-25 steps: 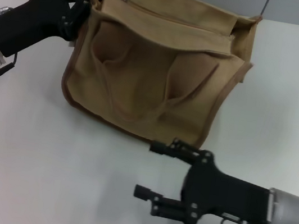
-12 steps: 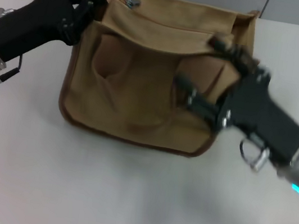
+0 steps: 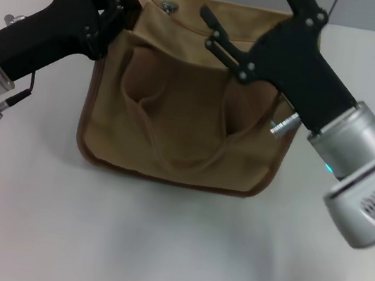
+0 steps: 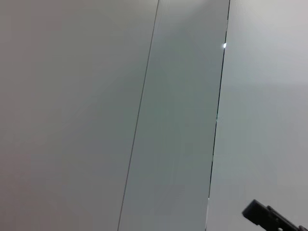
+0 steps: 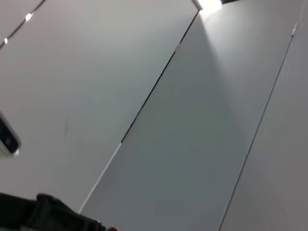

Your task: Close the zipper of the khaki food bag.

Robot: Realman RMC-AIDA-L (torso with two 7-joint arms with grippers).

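The khaki food bag (image 3: 178,110) stands at the table's far middle, its front pocket and one loop handle facing me. The zipper's silver pull tab (image 3: 169,6) shows near the left end of the top edge; the zip line itself is mostly hidden by the viewing angle. My left gripper (image 3: 121,6) is at the bag's top left corner and looks shut on the fabric there. My right gripper (image 3: 241,3) is open and empty, raised over the right half of the bag's top, to the right of the pull tab. Neither wrist view shows the bag.
The white table (image 3: 156,249) stretches in front of the bag and to both sides. The right arm's silver forearm (image 3: 347,144) crosses above the bag's right side. The wrist views show grey panels with seams.
My right arm swung from the table's front up and over the bag's right side to its top. The bag was pulled more upright. My left gripper stayed at the top left corner.
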